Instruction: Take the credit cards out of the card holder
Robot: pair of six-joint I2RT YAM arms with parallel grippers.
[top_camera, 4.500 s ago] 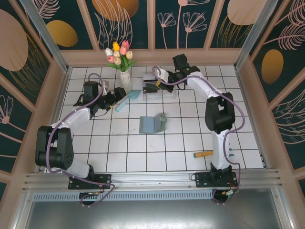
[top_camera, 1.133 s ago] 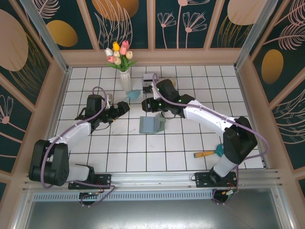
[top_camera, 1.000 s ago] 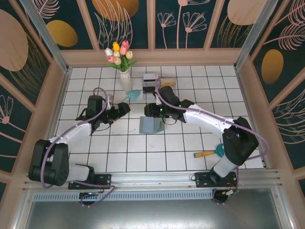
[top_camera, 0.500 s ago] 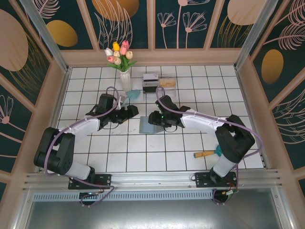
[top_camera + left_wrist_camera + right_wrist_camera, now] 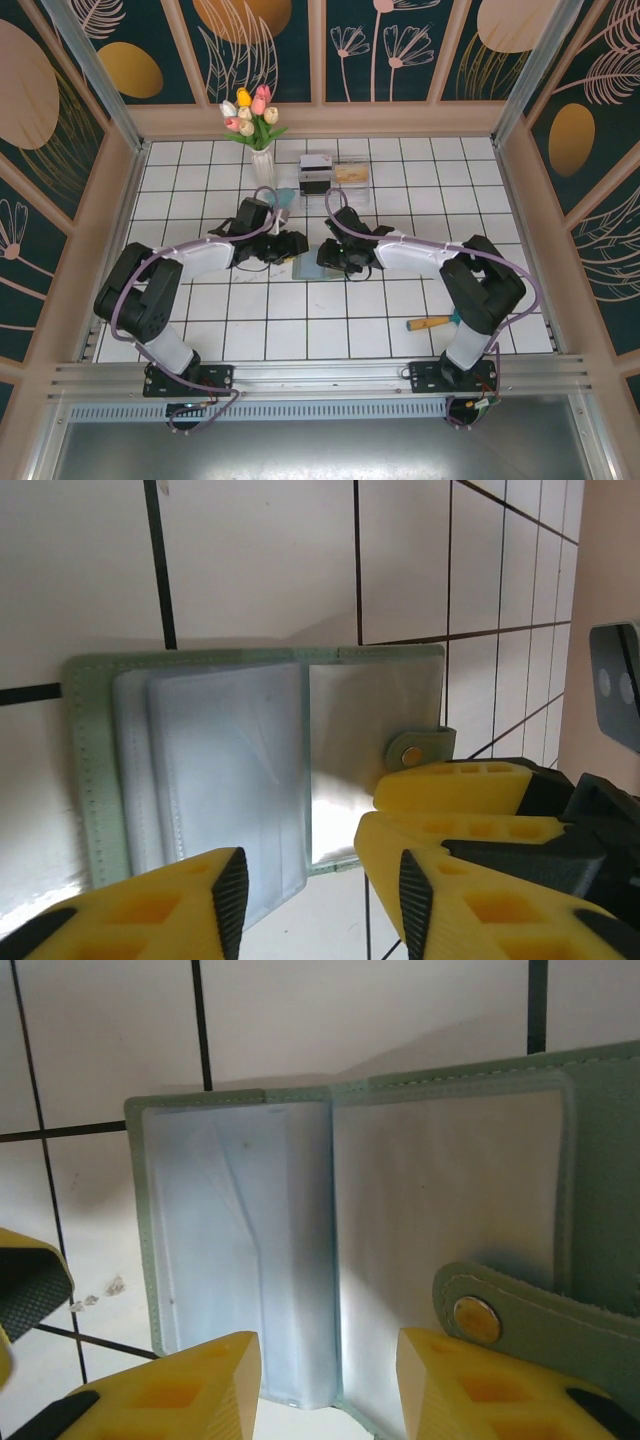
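Observation:
The card holder [image 5: 311,266] lies open on the white tiles, sage-green rim round blue-grey clear sleeves [image 5: 230,770] [image 5: 240,1250]. Its snap strap [image 5: 500,1322] lies over the right half. The credit cards are hidden; I cannot tell any apart inside the sleeves. My left gripper [image 5: 291,247] [image 5: 320,900] hovers low at the holder's left edge, jaws partly apart with nothing between them. From the right, my right gripper [image 5: 336,256] [image 5: 328,1390] straddles the middle fold, open, and one of its yellow fingers [image 5: 465,780] rests by the snap.
A vase of tulips [image 5: 261,160] stands at the back, a teal object [image 5: 284,198] beside it. A clear compartment box [image 5: 333,177] sits behind the arms. A wooden-handled tool [image 5: 432,322] lies at the front right. Walls enclose the tiled floor.
Both arms have come forward to the card holder, the left from the back left and the right from the clear box, and dropped low over it. The left jaws have narrowed a good deal.

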